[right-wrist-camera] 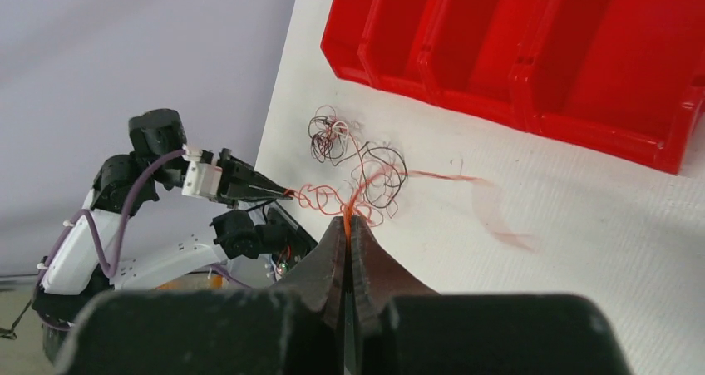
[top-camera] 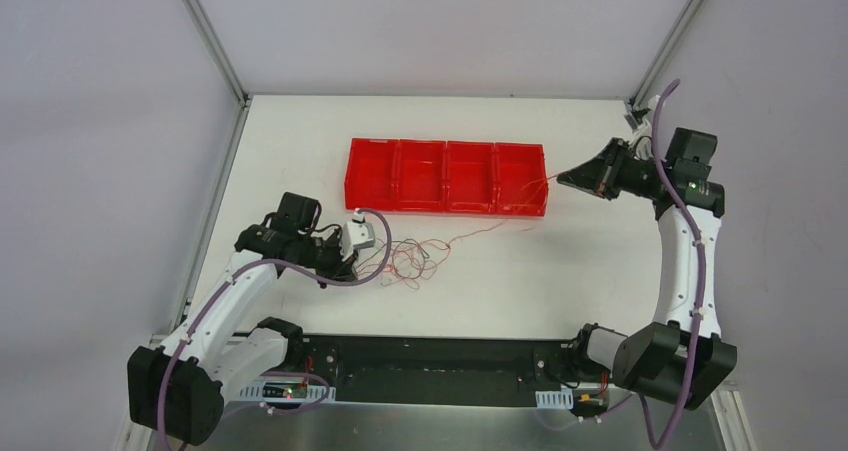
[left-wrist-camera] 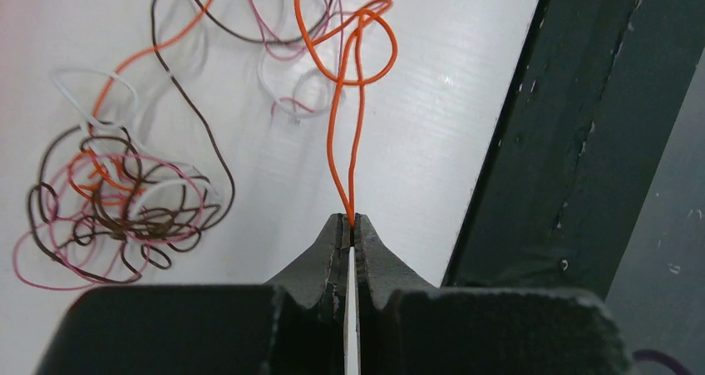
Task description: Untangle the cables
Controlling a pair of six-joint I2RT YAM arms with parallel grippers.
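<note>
The cables (top-camera: 410, 259) lie in a small tangle of orange, black and white wires on the white table, just right of my left gripper (top-camera: 352, 259). In the left wrist view my left gripper (left-wrist-camera: 351, 222) is shut on a loop of orange wire (left-wrist-camera: 337, 117). A denser knot of dark, pink and white wires (left-wrist-camera: 116, 200) lies to its left. My right gripper (top-camera: 560, 179) is held up by the tray's right end. It is shut (right-wrist-camera: 347, 219) on the same orange wire (top-camera: 490, 228), which stretches back to the tangle (right-wrist-camera: 353, 163).
A red tray (top-camera: 445, 209) with several compartments stands behind the tangle, and its wall (right-wrist-camera: 499, 113) also shows in the right wrist view. A black strip (left-wrist-camera: 565, 142) runs along the table's near edge. Metal frame posts stand at the back corners.
</note>
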